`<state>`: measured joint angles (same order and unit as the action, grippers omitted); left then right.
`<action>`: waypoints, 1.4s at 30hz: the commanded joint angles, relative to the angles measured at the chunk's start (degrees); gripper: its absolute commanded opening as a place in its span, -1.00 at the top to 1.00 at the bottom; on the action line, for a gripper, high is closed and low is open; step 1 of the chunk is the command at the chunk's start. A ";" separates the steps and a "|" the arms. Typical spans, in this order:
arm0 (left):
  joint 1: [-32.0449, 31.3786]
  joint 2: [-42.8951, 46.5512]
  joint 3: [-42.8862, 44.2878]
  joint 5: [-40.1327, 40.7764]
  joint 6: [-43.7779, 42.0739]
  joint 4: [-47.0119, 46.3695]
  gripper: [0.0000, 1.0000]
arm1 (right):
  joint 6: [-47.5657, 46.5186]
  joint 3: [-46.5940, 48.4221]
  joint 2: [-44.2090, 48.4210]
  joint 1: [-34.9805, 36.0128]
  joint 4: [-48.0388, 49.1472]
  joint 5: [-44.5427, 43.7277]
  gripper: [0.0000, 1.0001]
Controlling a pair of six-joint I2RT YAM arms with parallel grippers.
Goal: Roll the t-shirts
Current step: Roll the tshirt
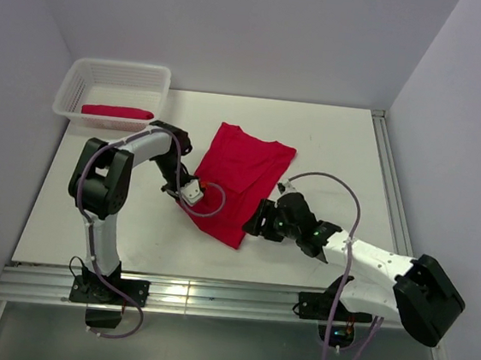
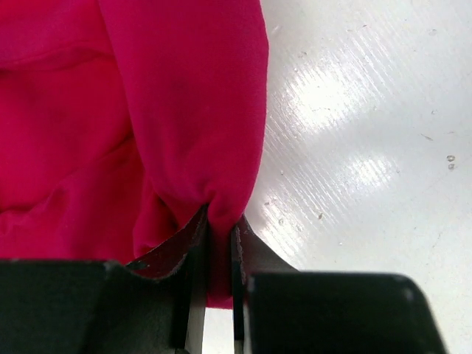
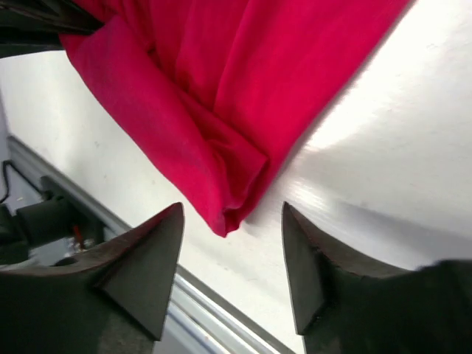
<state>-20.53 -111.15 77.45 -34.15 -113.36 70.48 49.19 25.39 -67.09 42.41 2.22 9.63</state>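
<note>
A crimson t-shirt [image 1: 245, 176] lies folded lengthwise on the white table, its near end towards the arms. My left gripper [image 1: 189, 193] is shut on the shirt's left near edge; the left wrist view shows red cloth [image 2: 192, 133] pinched between the two fingers [image 2: 198, 243]. My right gripper [image 1: 258, 220] is open just by the shirt's near right corner, which sits between and just beyond its fingertips in the right wrist view [image 3: 232, 210], untouched. A second red t-shirt [image 1: 117, 112] lies rolled in the white mesh basket [image 1: 161, 77].
The basket stands at the table's far left corner. A metal rail [image 1: 210, 301] runs along the near edge, another along the right edge [image 1: 387, 178]. Grey walls close in the back and sides.
</note>
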 commanded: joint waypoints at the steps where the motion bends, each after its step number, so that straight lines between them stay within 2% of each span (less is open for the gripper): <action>1: -0.38 -3.28 3.76 0.23 -10.56 8.01 0.99 | -5.85 2.47 4.59 1.09 -6.17 -7.15 -0.30; 2: -0.38 -3.98 3.93 0.57 -10.39 8.01 0.99 | -7.69 2.74 5.21 1.70 -7.13 -7.86 -0.37; 6: -0.73 -5.04 4.37 2.51 -10.13 8.18 0.99 | -10.86 5.81 8.10 7.05 -10.91 -17.42 -0.38; 9: -0.91 -5.30 4.20 4.53 -10.39 8.10 0.99 | -14.64 7.92 9.60 13.56 -11.71 -22.97 -0.40; 10: -0.91 -5.30 4.20 4.88 -10.04 8.10 0.99 | -15.78 8.62 9.52 16.53 -12.06 -23.94 -0.52; 11: -0.82 -5.39 4.11 4.97 -9.95 8.10 0.99 | -18.31 10.80 8.91 18.21 -13.45 -27.00 -0.55; 17: -0.82 -5.13 2.80 6.03 -9.86 8.10 0.99 | -26.06 20.74 -1.45 31.65 -20.67 -38.36 -0.64; 23: -0.82 -4.77 1.30 7.34 -10.13 8.01 0.99 | -35.11 23.92 -12.26 39.92 -20.16 -45.66 -0.64; 26: -0.82 -4.69 0.86 7.87 -9.86 7.66 0.99 | -38.90 24.62 -14.03 41.25 -19.01 -47.06 -0.66; 34: -1.00 -5.04 2.09 7.26 -10.21 8.10 0.99 | -46.54 31.03 -26.33 43.10 -23.31 -52.78 -0.71; 42: -1.26 -5.21 2.88 7.96 -10.74 8.10 0.99 | -47.26 36.40 -35.46 42.84 -28.93 -54.27 -0.77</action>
<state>-21.23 -115.11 80.53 -31.16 -113.38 76.55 3.05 58.57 -100.47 85.14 -23.40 -41.21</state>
